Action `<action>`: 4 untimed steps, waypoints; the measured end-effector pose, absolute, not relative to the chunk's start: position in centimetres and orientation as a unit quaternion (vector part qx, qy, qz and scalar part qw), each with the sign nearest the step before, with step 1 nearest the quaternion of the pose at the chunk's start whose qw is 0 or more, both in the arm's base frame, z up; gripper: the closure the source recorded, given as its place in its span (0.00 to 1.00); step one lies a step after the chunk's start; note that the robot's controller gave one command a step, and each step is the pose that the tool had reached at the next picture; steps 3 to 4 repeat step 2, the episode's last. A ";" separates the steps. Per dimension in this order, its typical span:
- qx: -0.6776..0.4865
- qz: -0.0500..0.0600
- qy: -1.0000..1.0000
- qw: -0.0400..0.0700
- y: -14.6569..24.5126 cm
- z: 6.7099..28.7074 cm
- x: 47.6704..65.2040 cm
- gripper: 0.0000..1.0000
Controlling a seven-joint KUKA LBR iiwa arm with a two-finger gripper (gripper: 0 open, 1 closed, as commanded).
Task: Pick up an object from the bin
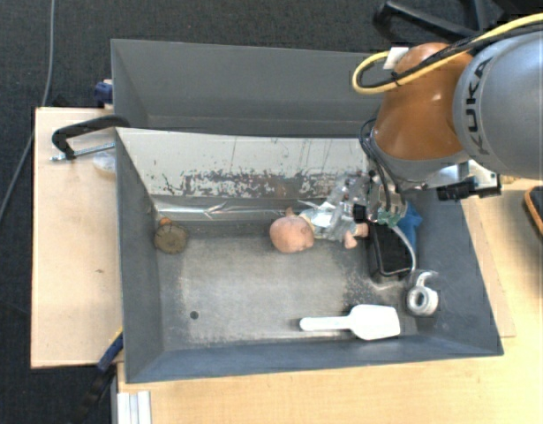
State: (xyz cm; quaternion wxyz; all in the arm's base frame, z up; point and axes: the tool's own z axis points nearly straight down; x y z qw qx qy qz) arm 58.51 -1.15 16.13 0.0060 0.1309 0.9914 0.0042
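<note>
The gripper [360, 212] sits low at the back right of the bin [134, 263], close between a crumpled silver wrapper [322, 218] and a black box [388, 253]; we cannot tell how open it is, so we fear it pushes them away or catches both

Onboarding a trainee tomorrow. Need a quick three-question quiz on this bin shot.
1. True or false: the white scoop lies near the bin's lower wall in the view.
2. Which lies nearest the end effector? A) brown lump B) crumpled silvery piece C) white scoop
3. Fill in: the peach ball lies to the ___ of the brown lump in the view.
Key: 1 true; 2 B; 3 right.
</note>
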 end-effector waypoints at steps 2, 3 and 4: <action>0.118 0.005 0.993 0.007 -2.1 24.1 58.7 1.00; 0.118 0.005 0.993 0.007 -2.1 24.1 58.7 1.00; 0.118 0.005 0.993 0.007 -2.1 24.1 58.7 1.00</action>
